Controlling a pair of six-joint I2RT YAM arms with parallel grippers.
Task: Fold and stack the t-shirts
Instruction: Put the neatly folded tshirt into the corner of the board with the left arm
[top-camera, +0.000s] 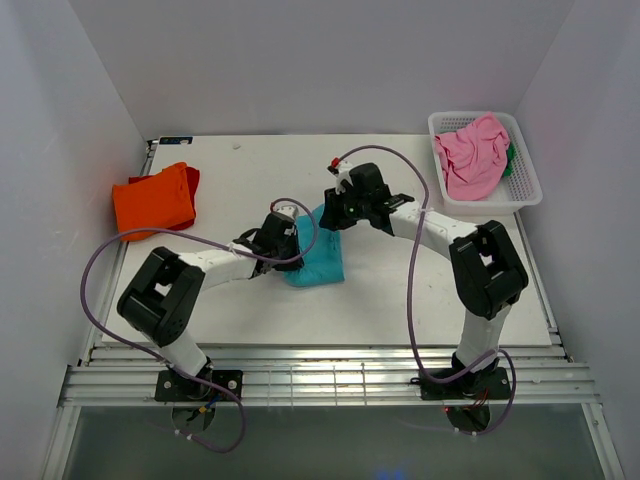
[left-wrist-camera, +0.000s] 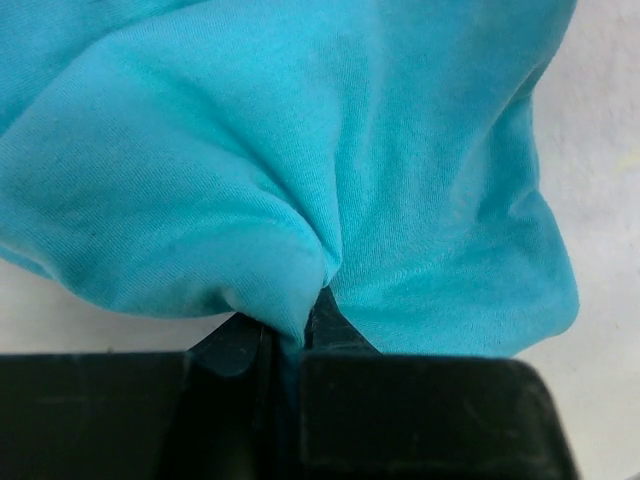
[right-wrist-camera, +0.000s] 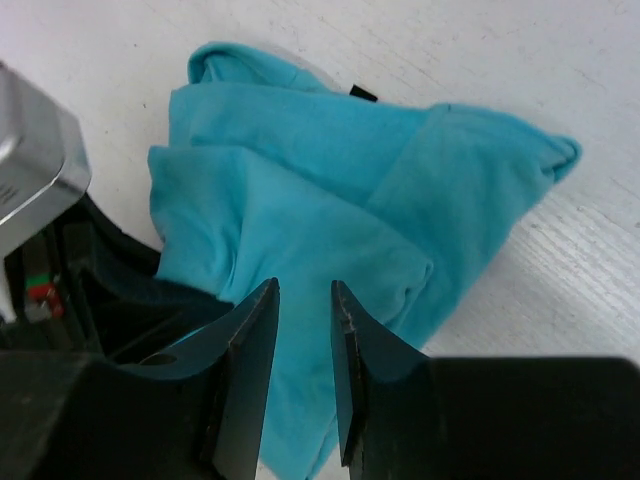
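The teal t-shirt (top-camera: 318, 262) is lying bunched in a rough heap at the middle of the white table (top-camera: 420, 300), between the two arms. The left gripper (top-camera: 284, 238) is reaching in from the left and sitting at the heap's left edge. In its wrist view its black fingers (left-wrist-camera: 335, 335) are clamping a puckered fold of the teal cloth, and the fabric is fanning out from the pinch in soft creases.

The right gripper (right-wrist-camera: 303, 290) is hanging over the far edge of the heap. Its jaws are standing a little apart with a narrow gap between them. Nothing is being gripped there, and the teal cloth is showing through the gap below the tips. In that wrist view the shirt is lying in several overlapping layers, with one corner reaching out onto bare table.

The orange t-shirt (top-camera: 153, 200) is resting folded at the far left of the table, well apart from the teal one. The pink t-shirt (top-camera: 470, 155) is lying crumpled inside the white lattice basket (top-camera: 528, 190) at the far right corner, rising to its rim. A bit of green cloth (top-camera: 510, 160) is peeking out beside it against the basket's right wall.
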